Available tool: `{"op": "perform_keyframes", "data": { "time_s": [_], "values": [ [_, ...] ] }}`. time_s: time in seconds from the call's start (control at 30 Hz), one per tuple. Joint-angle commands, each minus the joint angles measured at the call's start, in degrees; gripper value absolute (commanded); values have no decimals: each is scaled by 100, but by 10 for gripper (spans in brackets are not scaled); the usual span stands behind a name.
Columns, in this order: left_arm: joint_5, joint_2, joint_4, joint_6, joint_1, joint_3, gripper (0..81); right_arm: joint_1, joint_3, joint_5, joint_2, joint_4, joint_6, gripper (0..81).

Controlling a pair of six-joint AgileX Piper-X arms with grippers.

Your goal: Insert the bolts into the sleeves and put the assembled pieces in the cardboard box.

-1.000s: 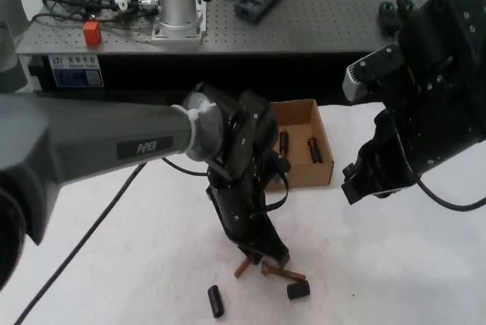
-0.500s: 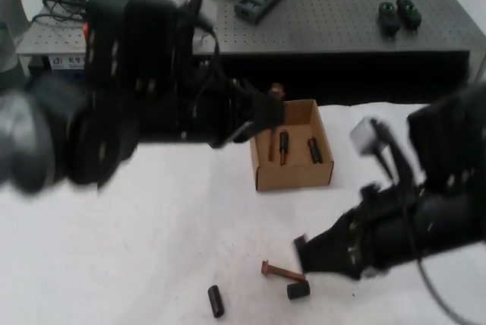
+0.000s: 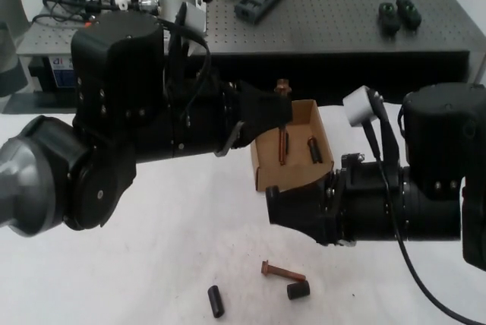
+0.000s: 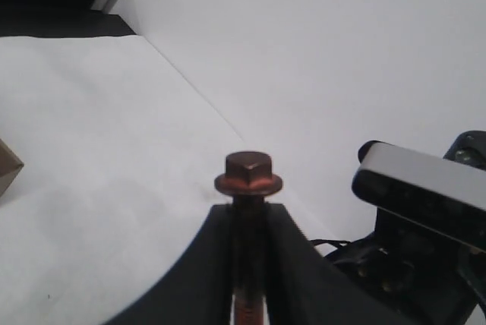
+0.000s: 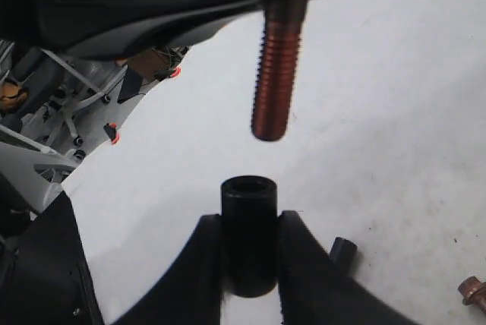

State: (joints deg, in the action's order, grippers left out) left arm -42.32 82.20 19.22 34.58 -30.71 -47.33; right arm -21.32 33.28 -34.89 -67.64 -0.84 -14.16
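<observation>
Cardboard box (image 3: 298,175) is sitting on the desk near both arms. Left gripper (image 4: 247,215) is clamping the bolt (image 4: 248,177) by its shank. The threaded tip is hanging just above the sleeve (image 5: 248,211), not touching it. Right gripper (image 5: 249,235) is pinching the sleeve mid-wall. Both parts are probably rigid, light and slick, so firm side grips suit.
</observation>
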Motion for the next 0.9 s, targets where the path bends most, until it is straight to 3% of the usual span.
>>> {"op": "perform_keyframes", "data": {
  "time_s": [0.0, 0.87],
  "values": [
    [-32, -52, 151, -74, 1, -19, 6, -9, 12, 202, 62, -137, -67, 2],
    [285, -52, 151, -136, 1, -19, 6, -9, 12, 886, 62, -971, -420, 2]
  ]
}}
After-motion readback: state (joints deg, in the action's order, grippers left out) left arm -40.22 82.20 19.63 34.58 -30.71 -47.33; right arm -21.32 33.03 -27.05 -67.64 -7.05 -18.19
